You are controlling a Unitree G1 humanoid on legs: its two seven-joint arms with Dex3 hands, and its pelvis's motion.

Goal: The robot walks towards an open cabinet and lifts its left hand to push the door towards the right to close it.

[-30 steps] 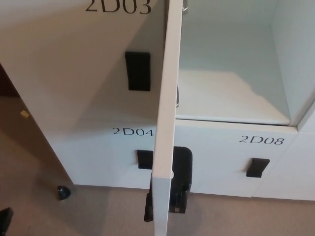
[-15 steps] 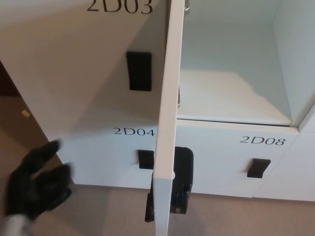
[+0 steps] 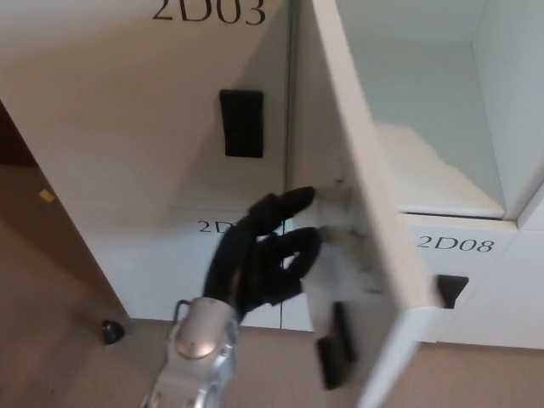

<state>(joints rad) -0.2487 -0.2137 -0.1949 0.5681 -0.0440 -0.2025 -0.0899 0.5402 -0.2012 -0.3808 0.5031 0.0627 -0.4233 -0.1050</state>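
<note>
The white cabinet door [image 3: 353,204] stands partly swung, its bottom edge out towards me and to the right, with a black handle [image 3: 333,347] low on its outer face. My left hand [image 3: 263,255] is raised, black fingers spread, its fingertips [image 3: 299,198] touching the door's outer face. It holds nothing. Behind the door the open compartment [image 3: 425,119] shows a white shelf and walls. My right hand is not in view.
Closed white cabinet doors surround it: 2D03 [image 3: 208,12] with a black handle [image 3: 241,123] upper left, 2D08 [image 3: 454,244] lower right. A small dark object [image 3: 112,331] lies on the beige carpet at the lower left, and a dark gap [image 3: 13,136] opens at far left.
My left hand rose from the lower left up and right to the door's face. The door has swung from edge-on towards the right, now hiding part of the compartment.
</note>
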